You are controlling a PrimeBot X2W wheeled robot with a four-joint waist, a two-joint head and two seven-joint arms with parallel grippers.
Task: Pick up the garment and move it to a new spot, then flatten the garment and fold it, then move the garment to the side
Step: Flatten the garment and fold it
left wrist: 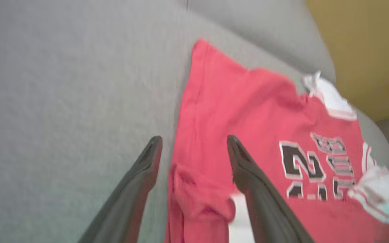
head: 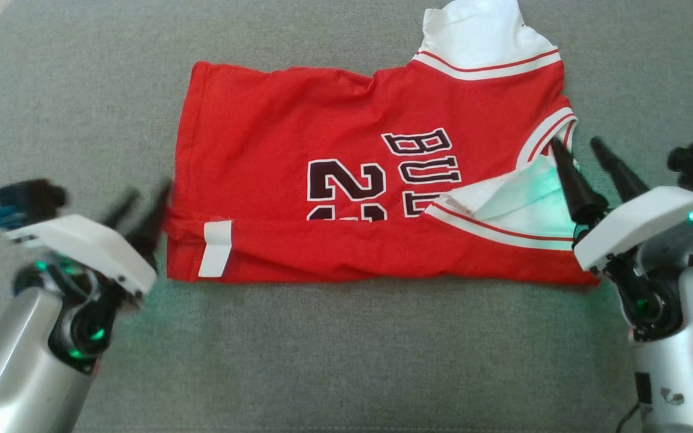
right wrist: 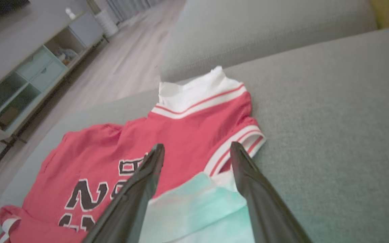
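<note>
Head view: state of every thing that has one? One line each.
jersey, lying on the grey cushion, near edge folded up over the lower part of the number, not gripped
white tag, exposed on the folded strip
left claw, open, at the jersey's hem end
right claw, open, over the jersey's armhole end

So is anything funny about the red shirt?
Yes. The jersey is folded unevenly: its near edge covers the lower half of the number, a white tag sticks out at the left, and white lining flips open by the right gripper.
</note>
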